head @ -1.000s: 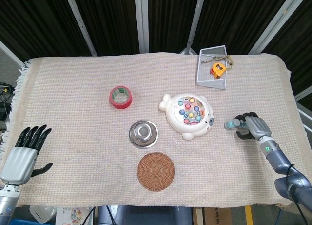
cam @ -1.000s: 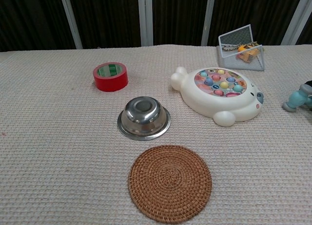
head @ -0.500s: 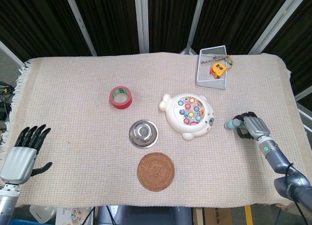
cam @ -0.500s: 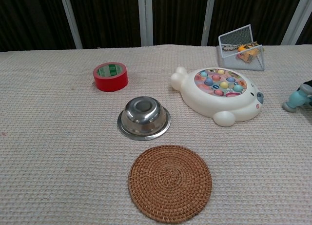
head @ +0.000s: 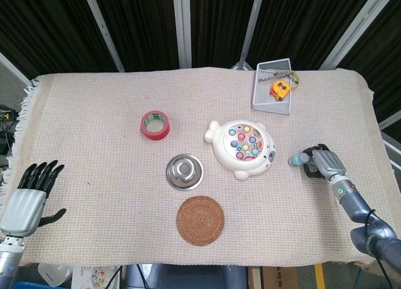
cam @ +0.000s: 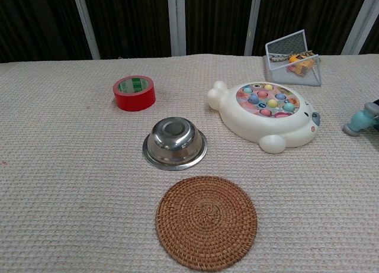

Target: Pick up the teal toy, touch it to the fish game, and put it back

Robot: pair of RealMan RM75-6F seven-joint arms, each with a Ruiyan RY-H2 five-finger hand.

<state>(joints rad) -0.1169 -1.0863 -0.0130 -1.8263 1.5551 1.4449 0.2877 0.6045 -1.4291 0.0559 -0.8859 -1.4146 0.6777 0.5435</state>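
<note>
The teal toy [head: 297, 159] [cam: 359, 121] is a small teal and grey piece to the right of the fish game. My right hand [head: 319, 162] grips it, fingers wrapped round its far end, low over the cloth. The fish game [head: 244, 148] [cam: 266, 113] is a white seal-shaped toy with coloured fish on top, at mid-table. A short gap separates the toy's tip from the game's right side. My left hand [head: 31, 195] lies near the table's front left corner, fingers apart and holding nothing.
A steel bowl [head: 184, 171] stands upside down left of the game, with a woven coaster [head: 200, 220] in front of it. A red tape roll [head: 155, 124] lies further back. A wire basket [head: 274, 86] with an orange tape measure stands at the back right.
My right hand with the teal toy has shifted very slightly. The left hand has not moved.
</note>
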